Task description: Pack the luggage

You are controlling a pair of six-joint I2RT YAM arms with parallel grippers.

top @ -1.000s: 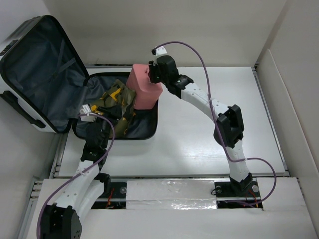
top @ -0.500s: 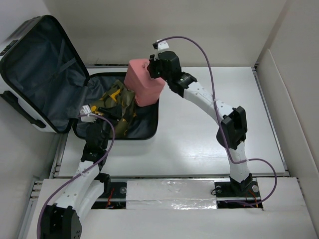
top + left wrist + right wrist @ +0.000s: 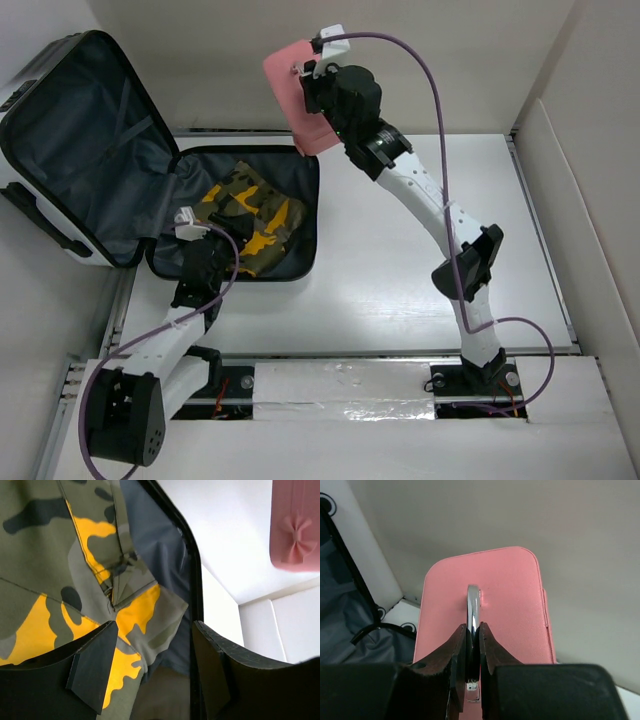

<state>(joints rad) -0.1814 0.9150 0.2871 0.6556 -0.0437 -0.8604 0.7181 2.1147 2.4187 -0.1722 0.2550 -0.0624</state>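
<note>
White table [image 3: 400, 270] carrying the luggage [image 3: 80, 130] at its far left, lying open: lid propped upright against the left wall, dark lining exposed, base flat on the table. A camouflage garment [image 3: 250, 215] in green, black and yellow lies in the base. A small pink case [image 3: 295, 90] hangs in the air above the base's far right corner, clear of the luggage. Right gripper [image 3: 472, 640]: fingers clamped together on the case's metal handle [image 3: 473, 600]. Left gripper [image 3: 150, 665]: fingers spread apart, empty, poised over the garment's edge by the base's rim.
</note>
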